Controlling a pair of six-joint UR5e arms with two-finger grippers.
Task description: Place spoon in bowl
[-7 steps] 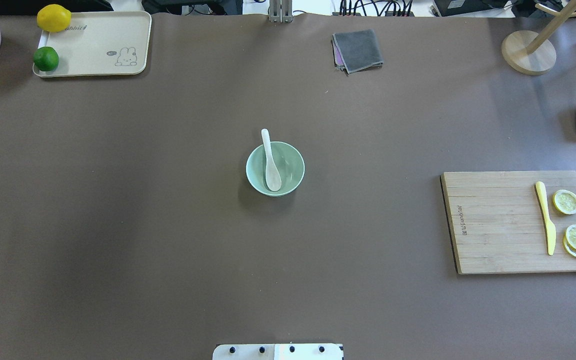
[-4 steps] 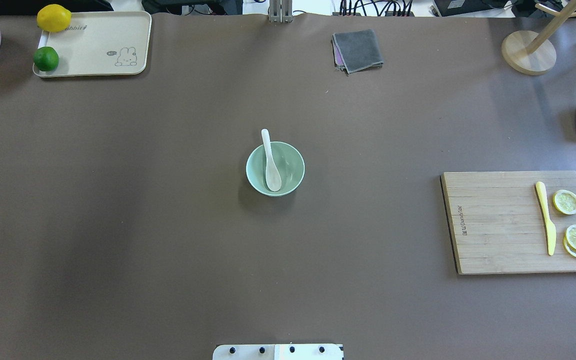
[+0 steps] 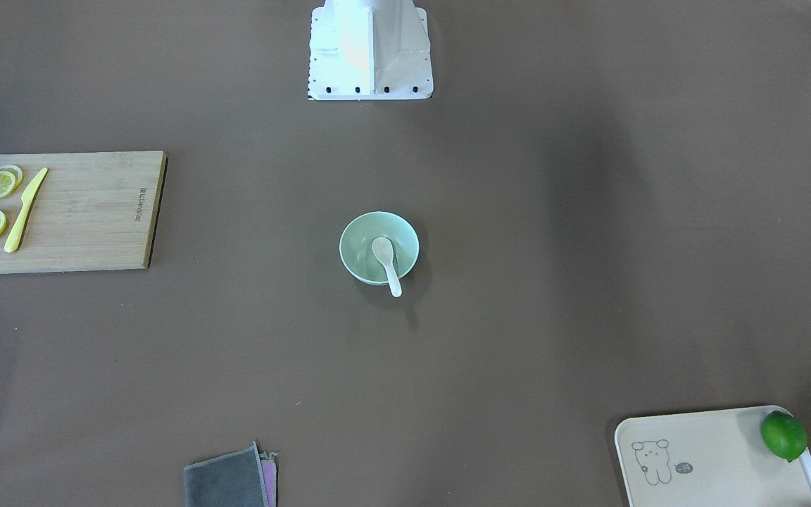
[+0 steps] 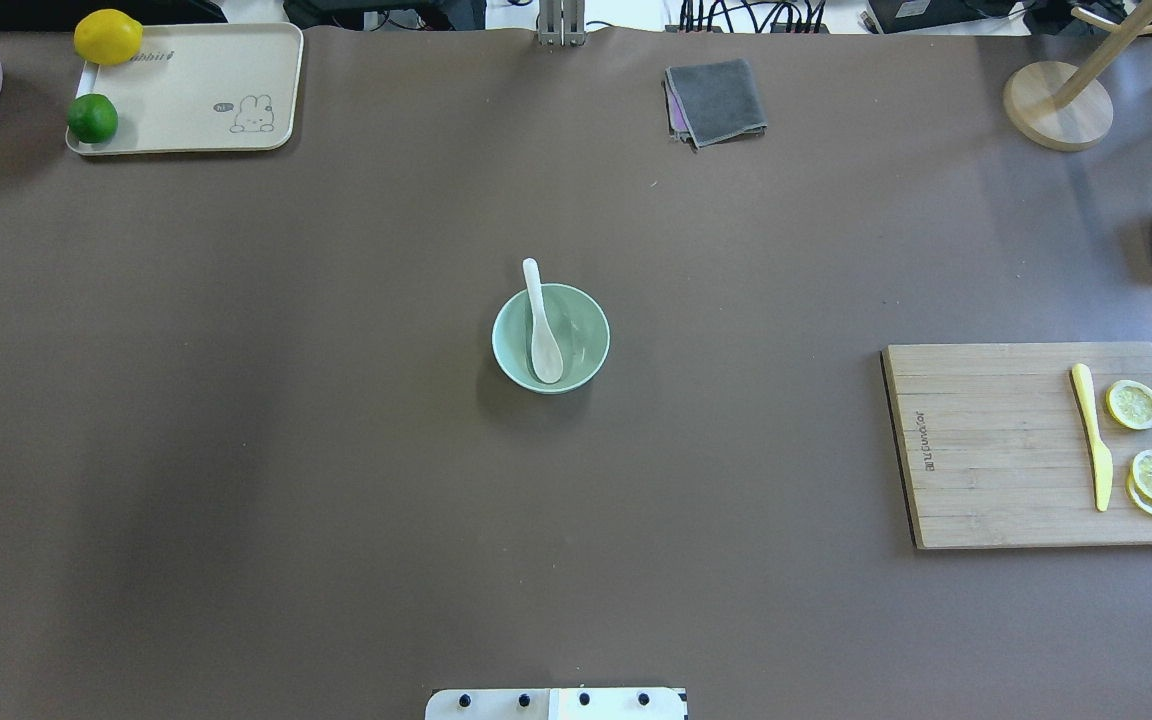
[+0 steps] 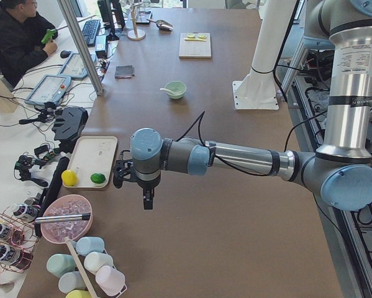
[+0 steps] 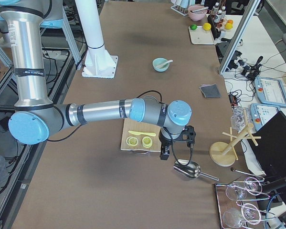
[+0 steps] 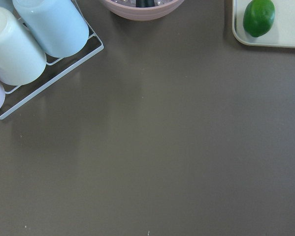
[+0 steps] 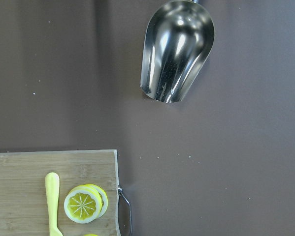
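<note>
The white spoon (image 4: 542,335) lies in the mint-green bowl (image 4: 586,338) at the table's middle, scoop inside, handle resting on the far rim and sticking out past it. Both also show in the front view, the spoon (image 3: 386,259) in the bowl (image 3: 357,246). Neither arm is near them. My left gripper (image 5: 147,202) hangs over the table's left end near the tray and shows only in the left side view. My right gripper (image 6: 164,153) hangs by the cutting board's end and shows only in the right side view. I cannot tell whether either is open or shut.
A wooden cutting board (image 4: 996,450) with a yellow knife (image 4: 1091,435) and lemon slices lies at right. A cream tray (image 4: 196,90) holds a lime and a lemon. A grey cloth (image 4: 716,100), metal scoop (image 8: 177,49), wooden stand (image 4: 1056,105) and cup rack (image 7: 34,39) stand around the edges.
</note>
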